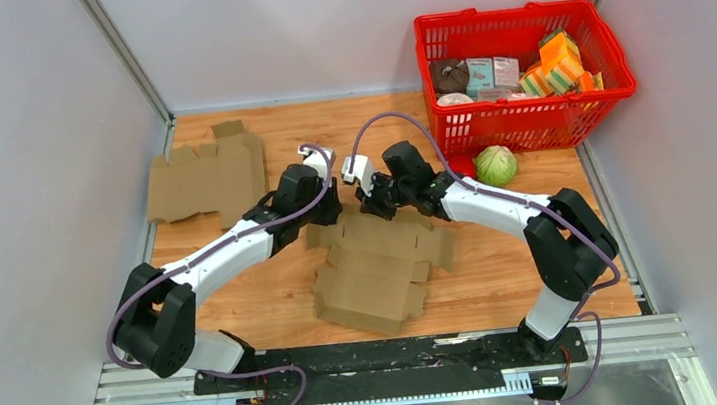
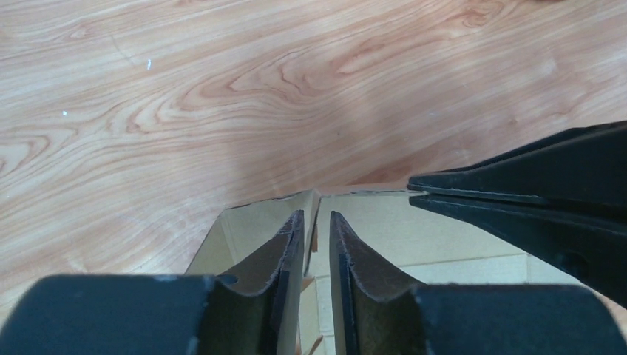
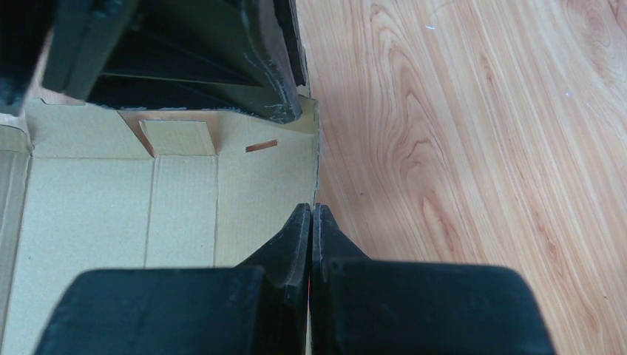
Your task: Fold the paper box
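Observation:
The paper box [image 1: 371, 266] is a brown cardboard blank lying partly folded on the wooden table, in front of both arms. My left gripper [image 1: 332, 209] is at its far edge. In the left wrist view the gripper [image 2: 316, 214] has its jaws a narrow gap apart, with a raised flap [image 2: 251, 222] standing edge-on between them, against the left finger. My right gripper [image 1: 371, 207] is beside it at the same edge. In the right wrist view the gripper [image 3: 311, 207] is shut on the box's thin edge, with the panel [image 3: 96, 214] to its left.
A second flat cardboard blank [image 1: 206, 178] lies at the far left. A red basket [image 1: 516, 13] with several groceries stands at the far right. A green cabbage [image 1: 496, 164] and a small red object [image 1: 461, 166] lie in front of it. White walls enclose the table.

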